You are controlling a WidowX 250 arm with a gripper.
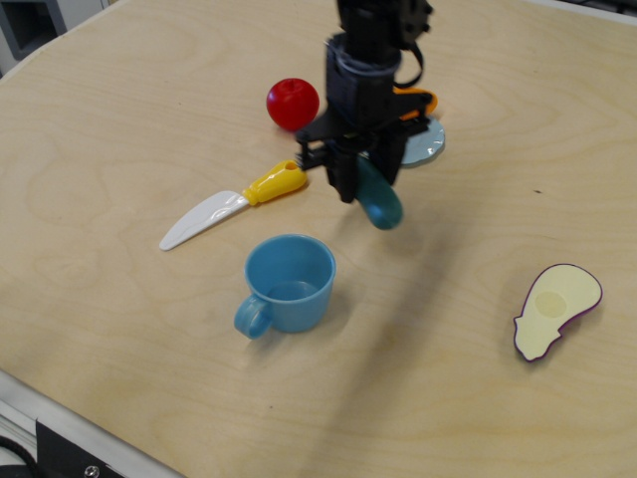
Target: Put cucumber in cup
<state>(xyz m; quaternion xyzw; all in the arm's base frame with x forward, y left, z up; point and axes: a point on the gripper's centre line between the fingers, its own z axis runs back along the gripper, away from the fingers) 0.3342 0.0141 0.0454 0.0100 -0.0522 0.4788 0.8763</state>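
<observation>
The dark teal-green cucumber (379, 203) hangs tilted from my black gripper (354, 182), which is shut on its upper end and holds it above the table. The light blue cup (290, 282) stands upright on the table with its handle toward the front left. The cucumber's lower end is above and to the right of the cup's rim, apart from it. The cup looks empty.
A red tomato (293, 104) lies behind the gripper on the left. A white knife with a yellow handle (235, 203) lies left of the gripper. A pale blue plate (422, 140) and an orange carrot (414, 99) are behind the arm. A cut eggplant half (555, 307) lies at the right.
</observation>
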